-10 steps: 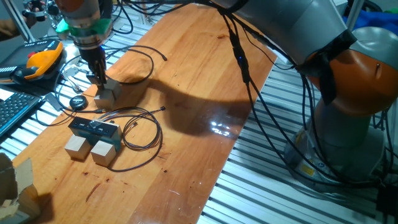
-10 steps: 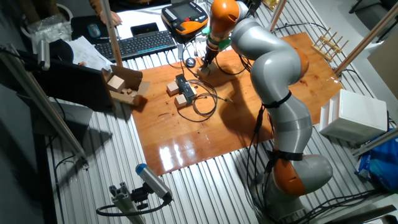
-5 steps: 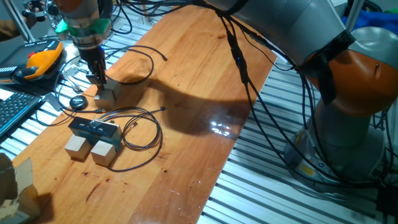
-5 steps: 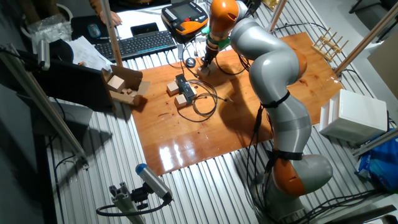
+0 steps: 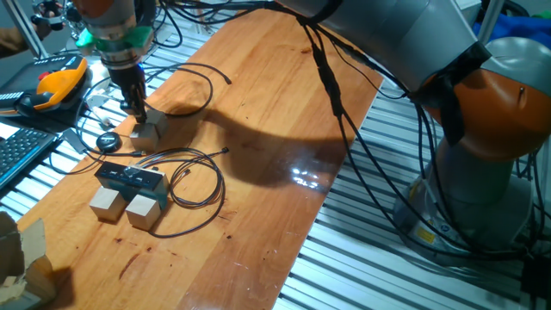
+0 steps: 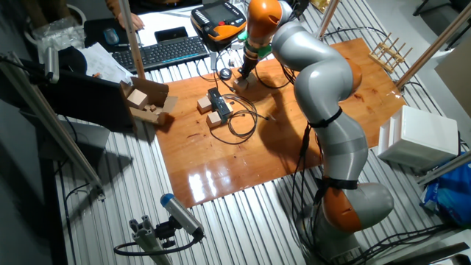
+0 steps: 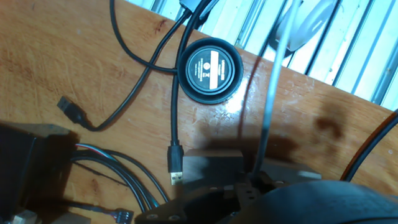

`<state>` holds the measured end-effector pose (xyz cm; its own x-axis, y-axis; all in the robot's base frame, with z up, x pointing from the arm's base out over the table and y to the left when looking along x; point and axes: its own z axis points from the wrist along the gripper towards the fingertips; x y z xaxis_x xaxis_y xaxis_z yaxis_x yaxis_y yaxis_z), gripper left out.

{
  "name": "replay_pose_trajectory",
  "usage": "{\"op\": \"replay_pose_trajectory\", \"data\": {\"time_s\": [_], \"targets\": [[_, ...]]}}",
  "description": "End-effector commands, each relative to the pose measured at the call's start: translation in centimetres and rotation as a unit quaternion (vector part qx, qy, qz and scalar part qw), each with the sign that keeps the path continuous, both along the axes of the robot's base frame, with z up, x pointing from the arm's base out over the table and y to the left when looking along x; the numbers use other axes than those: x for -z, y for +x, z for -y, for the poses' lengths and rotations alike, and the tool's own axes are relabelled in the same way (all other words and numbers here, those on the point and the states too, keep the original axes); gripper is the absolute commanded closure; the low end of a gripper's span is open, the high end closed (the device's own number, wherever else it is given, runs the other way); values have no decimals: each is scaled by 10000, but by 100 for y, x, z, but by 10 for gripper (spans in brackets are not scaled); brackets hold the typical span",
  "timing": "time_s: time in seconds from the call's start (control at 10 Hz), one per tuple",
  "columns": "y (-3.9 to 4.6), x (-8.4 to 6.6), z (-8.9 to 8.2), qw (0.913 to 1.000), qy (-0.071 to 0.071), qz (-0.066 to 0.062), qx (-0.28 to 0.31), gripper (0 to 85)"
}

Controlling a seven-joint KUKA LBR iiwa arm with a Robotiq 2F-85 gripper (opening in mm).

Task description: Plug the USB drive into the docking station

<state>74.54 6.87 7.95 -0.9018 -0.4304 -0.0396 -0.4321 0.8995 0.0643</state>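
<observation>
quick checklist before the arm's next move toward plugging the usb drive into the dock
1. Gripper is down at the wooden cube behind the dock: ok.
2. USB drive in the fingers: cannot tell; the fixed views are too small and the hand view shows no drive.
3. Docking station stands on its long edge, with two wooden cubes against its near side: ok.
4. Path from gripper to dock: not ok; loose black cables loop around the dock.
5. Black puck lies apart from the dock, beside the gripper: ok.
6. Target port visible: cannot tell.
</observation>
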Motion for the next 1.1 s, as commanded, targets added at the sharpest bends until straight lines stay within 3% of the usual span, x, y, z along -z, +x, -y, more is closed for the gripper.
{"op": "replay_pose_trajectory", "data": {"time_s": [0.0, 0.1, 0.2, 0.4, 0.5, 0.7, 1.0], "targets": [[2, -3, -1, 10000, 15, -23, -3, 680], [7, -16, 0, 10000, 23, -77, -7, 850], [13, -49, -4, 9999, 45, -153, -13, 850], [12, -187, -8, 9998, 114, -147, -6, 850], [-4, -308, -15, 9997, 168, -91, 144, 850], [-54, -561, -35, 9980, 122, -139, 610, 850], [-181, -819, -125, 9948, 249, 24, 986, 850]]}}
